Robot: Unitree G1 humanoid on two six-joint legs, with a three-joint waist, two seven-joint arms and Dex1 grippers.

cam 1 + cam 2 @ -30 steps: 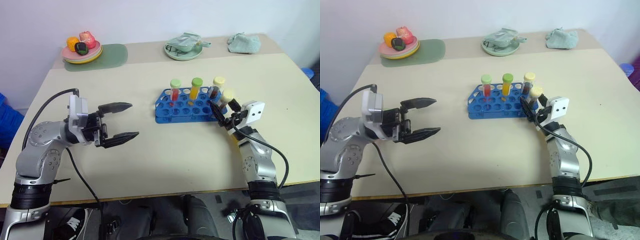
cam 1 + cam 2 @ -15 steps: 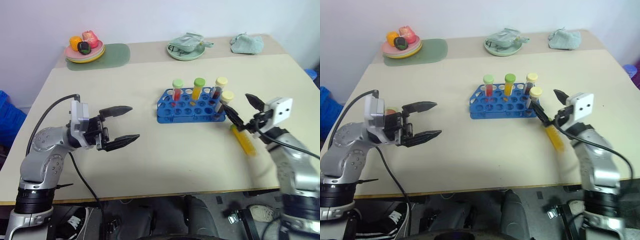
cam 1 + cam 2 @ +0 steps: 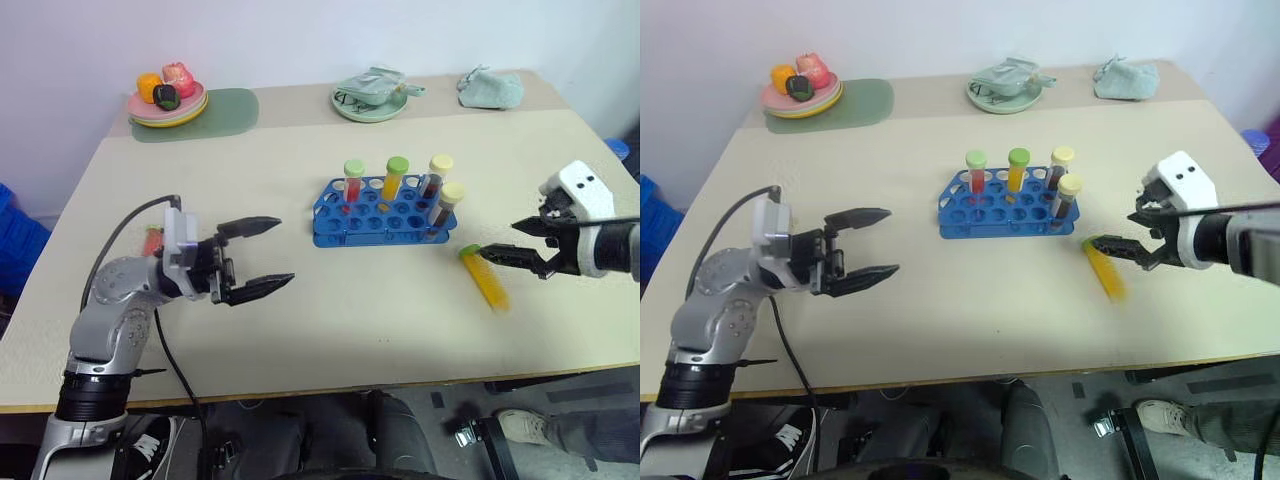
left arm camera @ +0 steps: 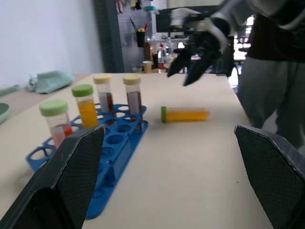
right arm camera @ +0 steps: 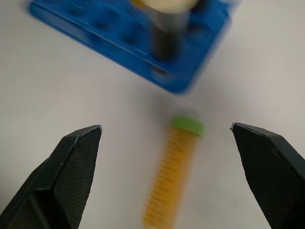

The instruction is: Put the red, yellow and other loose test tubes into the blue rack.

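Note:
The blue rack (image 3: 372, 222) stands mid-table with tubes upright in it: a red tube (image 3: 352, 185), a yellow tube (image 3: 396, 180) and two dark tubes with pale caps (image 3: 449, 204). A loose yellow tube with a green cap (image 3: 486, 279) lies flat on the table, just right of the rack. My right gripper (image 3: 497, 242) hovers open above its capped end, touching nothing. In the right wrist view this tube (image 5: 172, 177) lies below and between the fingers (image 5: 71, 167). My left gripper (image 3: 285, 250) hangs open and empty, left of the rack. Something small and red (image 3: 152, 240) peeks out behind my left arm.
At the back stand a plate of toy food (image 3: 166, 98) on a green mat (image 3: 222, 110), a green dish with a cloth (image 3: 370, 97) and a crumpled cloth (image 3: 490, 86). A person's shoe (image 3: 1160, 415) shows below the table's front right.
My right gripper has let go of the pale-capped tube at the rack's right end. It has pulled back to the right, over the lying yellow tube. The left arm has hardly moved.

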